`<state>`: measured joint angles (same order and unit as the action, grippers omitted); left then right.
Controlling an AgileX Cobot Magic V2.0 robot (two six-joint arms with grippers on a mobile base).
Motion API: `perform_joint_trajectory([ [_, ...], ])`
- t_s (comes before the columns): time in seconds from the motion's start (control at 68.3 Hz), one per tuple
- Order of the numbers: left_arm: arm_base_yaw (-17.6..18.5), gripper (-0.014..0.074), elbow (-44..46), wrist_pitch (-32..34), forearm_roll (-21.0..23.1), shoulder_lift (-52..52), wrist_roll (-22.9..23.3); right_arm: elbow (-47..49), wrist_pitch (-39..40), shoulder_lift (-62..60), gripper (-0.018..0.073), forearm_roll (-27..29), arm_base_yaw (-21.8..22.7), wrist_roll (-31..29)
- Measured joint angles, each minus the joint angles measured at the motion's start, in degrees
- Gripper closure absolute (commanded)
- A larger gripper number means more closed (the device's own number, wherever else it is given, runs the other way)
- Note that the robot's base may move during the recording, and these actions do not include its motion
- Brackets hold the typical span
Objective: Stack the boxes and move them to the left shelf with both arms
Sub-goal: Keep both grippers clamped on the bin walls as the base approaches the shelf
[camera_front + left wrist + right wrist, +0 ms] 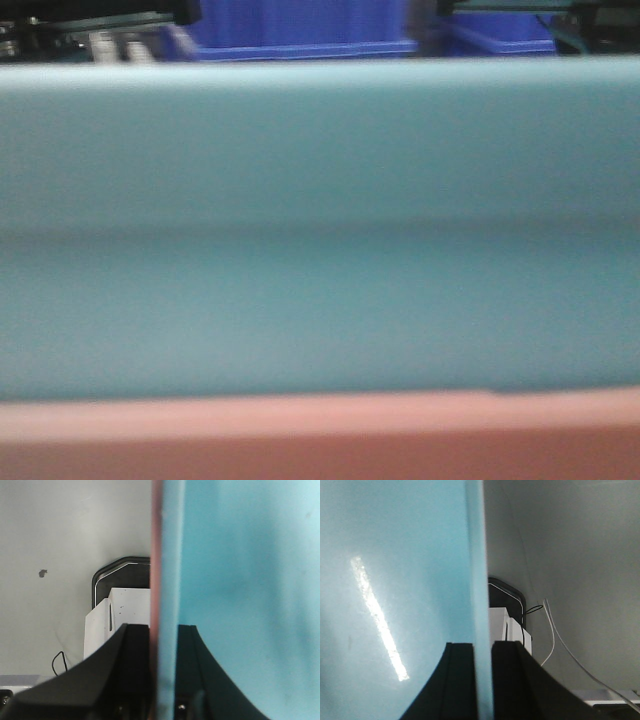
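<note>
Light blue box (320, 230) fills the front view, matte, blurred, nested inside the salmon pink box (320, 440) whose rim runs along the bottom; glossy dark blue bins (300, 25) behind. No legible writing. Left wrist view: left claw (162, 680) clamps both walls together, pink edge outside blue. Right wrist view: right claw (482, 680) clamps the blue wall; a white cable (560, 645) trails beyond.

Left gripper (164, 680): matte black fingers (100, 680), broad at the base, curving up to narrow tips, with a small silver screw low on the inner one. Right gripper (484, 680): same matte black, same swept curve on each finger, plain surfaces, edges soft and blurred this close.
</note>
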<state>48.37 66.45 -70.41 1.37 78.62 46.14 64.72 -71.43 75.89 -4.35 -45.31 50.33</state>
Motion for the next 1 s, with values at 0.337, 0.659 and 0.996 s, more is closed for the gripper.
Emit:
perform_joint_trajectory([
  [0.337,0.00,0.0608,0.00,-0.11,0.00,0.00,0.00,0.00,0.00,0.00,0.0493,0.00,0.00,0.00],
  [0.659,0.00,0.0608,0.00,-0.45,0.00,0.00,0.00,0.00,0.07,0.00,0.0493,0.00,0.00,0.00],
  [0.996,0.00,0.0608,0.00,-0.85,0.00,0.00,0.00,0.00,0.21,0.00,0.0493,0.22,0.00,0.00],
])
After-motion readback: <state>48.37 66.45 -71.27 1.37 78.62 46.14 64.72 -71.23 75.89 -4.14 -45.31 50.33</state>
